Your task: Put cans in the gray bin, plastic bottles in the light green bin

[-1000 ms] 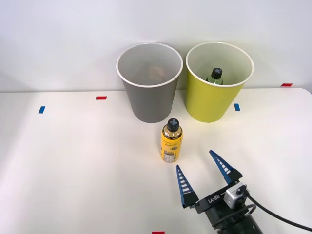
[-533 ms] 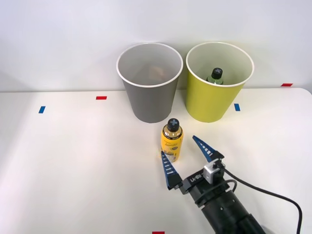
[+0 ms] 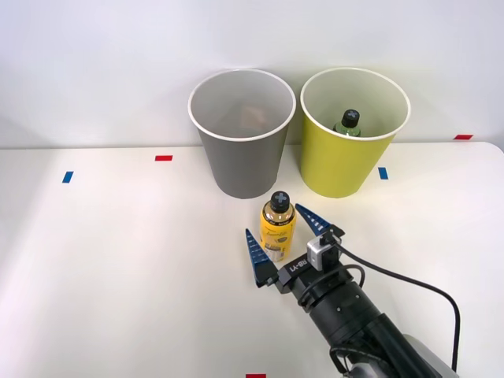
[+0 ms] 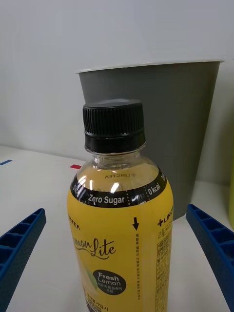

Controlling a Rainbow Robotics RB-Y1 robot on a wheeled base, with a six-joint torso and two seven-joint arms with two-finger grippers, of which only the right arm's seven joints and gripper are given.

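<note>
1. the round tapered gray bin point(image 3: 242, 142) with a white rim stands upright at the back of the white table point(image 3: 118, 268); something pale and brownish lies deep inside, too dim to make out.
2. just beside it on the robot's right stands the round yellow-green bin point(image 3: 346, 150) with a white rim, holding a greenish plastic bottle point(image 3: 347, 124) whose black cap shows above the near rim.
3. a small yellow-labelled plastic bottle point(image 3: 277, 228) with a black screw cap stands upright on the table, just in front of the gray bin.
4. the right gripper point(image 3: 287, 237) is spread wide, its blue ribbed fingers point(image 3: 255, 257) flanking the yellow bottle, apart from it in the wrist view.
</note>
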